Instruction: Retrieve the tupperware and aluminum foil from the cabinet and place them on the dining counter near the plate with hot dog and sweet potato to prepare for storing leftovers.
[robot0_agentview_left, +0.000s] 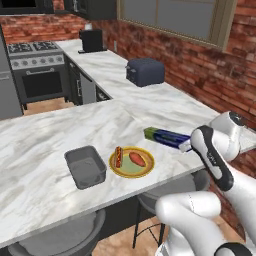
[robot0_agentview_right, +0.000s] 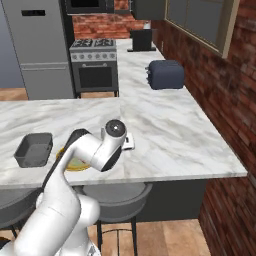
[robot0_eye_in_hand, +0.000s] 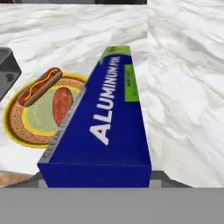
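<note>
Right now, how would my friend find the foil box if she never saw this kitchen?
Find the long marble counter with the yellow plate on it. Just right of the plate, in the robot's gripper, is the foil box. It is the one long, thin blue box; the grey tub sits left of the plate.

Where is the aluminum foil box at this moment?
In the left base view the aluminum foil is held in the gripper over the dining counter, just right of the plate.
</note>
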